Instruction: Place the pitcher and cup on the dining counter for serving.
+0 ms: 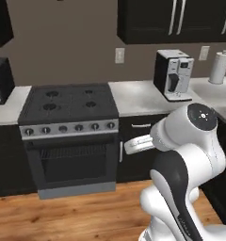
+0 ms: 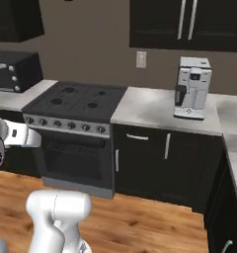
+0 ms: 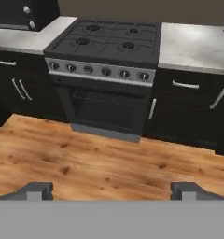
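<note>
Left base view has the white arm rising at 5 o'clock, facing a black gas stove point(image 1: 69, 104) with a matte cooktop and a row of round knobs; at 2 o'clock a boxy coffee machine point(image 1: 175, 75) stands on a speckled grey worktop point(image 1: 133, 96), with a paper towel roll point(image 1: 220, 67) beyond it.

Right base view sets the same stove at 9 o'clock, a black toaster oven point(image 2: 14, 70) at 10, and dark cabinets with slim silver handles under the worktop.

Hand view looks over the wood-plank floor point(image 3: 100, 163) toward the oven door; the gripper point(image 3: 112, 190) has its fingertips spread wide at 6 o'clock, holding nothing.

Pitcher, cup and dining counter lie somewhere outside these frames. By judgement, a clear pitcher is rigid, smooth and slippery, heavier if filled, best clasped mid-body; the cup should be light.
</note>
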